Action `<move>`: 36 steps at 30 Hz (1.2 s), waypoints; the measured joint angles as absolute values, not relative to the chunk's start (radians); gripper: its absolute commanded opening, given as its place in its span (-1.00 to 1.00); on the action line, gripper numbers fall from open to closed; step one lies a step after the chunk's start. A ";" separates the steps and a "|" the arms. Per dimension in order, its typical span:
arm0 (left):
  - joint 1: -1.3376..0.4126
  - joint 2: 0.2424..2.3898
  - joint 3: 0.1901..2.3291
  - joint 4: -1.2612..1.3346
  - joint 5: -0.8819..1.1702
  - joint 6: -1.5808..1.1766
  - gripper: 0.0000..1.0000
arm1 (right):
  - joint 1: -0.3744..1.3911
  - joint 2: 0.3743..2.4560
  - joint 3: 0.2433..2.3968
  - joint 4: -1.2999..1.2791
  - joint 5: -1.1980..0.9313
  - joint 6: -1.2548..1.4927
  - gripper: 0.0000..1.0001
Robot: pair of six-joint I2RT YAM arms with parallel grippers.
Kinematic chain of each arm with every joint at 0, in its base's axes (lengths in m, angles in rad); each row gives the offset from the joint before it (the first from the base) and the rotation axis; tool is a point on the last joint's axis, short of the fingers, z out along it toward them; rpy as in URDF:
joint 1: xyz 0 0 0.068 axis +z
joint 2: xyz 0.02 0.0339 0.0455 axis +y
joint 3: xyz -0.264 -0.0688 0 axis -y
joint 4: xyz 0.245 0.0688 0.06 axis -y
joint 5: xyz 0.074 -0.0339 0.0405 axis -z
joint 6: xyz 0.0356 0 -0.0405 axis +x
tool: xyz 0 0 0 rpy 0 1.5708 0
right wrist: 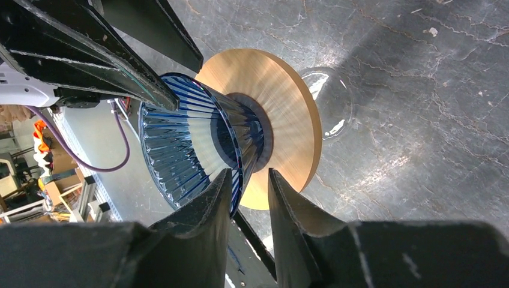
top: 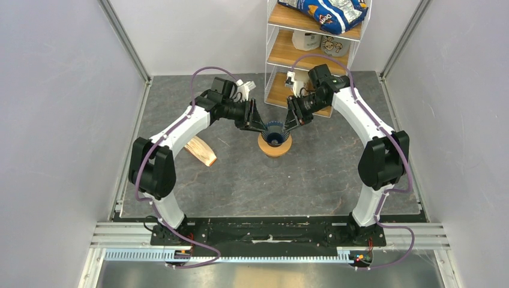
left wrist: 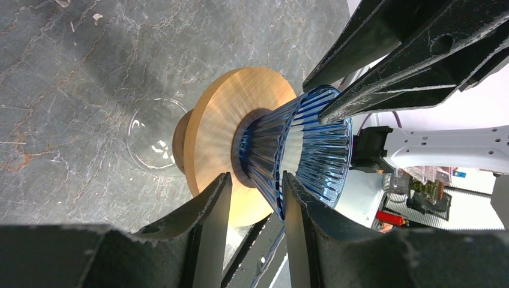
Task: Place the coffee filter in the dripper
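Dripper: the small dark blue ribbed funnel-shaped dripper (top: pixel 275 137) stands upright with its wide mouth up and its narrow end seated in the hole of a flat round orange-brown wooden ring (top: pixel 284 150). Beneath that wooden ring a small clear glass cup (left wrist: pixel 153 144) shows, resting on the dark grey stone-patterned surface (top: pixel 312 180) near its middle. Both arms reach in from either side and meet over the dripper. The left tool (left wrist: pixel 255 177) straddles the rim on its own side, with one black finger inside the mouth and the other outside the ribbed wall. Its jaws are narrow, and a strip of the ring still shows between the outer finger and the wall. The right tool (right wrist: pixel 251 174) does the same on the opposite side of the rim, jaws narrow, the wall close against the inner finger and a gap left toward the outer one. Well to the left of the dripper, apart from both tools, a thick cream-and-tan wedge-shaped paper stack (top: pixel 201 151) lies on the surface. At the far edge stands a wooden shelf rack (top: pixel 298 57) with a blue bag (top: pixel 327 12) on its top shelf.
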State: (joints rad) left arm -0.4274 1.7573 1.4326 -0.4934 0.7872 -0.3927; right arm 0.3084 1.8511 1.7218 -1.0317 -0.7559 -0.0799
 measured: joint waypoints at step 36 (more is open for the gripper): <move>0.020 1.521 1.870 -1.190 0.749 0.559 -0.06 | 0.305 1.633 1.800 -1.055 -0.767 -0.103 0.94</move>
State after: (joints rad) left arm 0.0196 1.5208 1.8698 -1.1904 0.7486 0.5594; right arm 0.3054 1.6325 1.7996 -1.0554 -0.7666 -0.1032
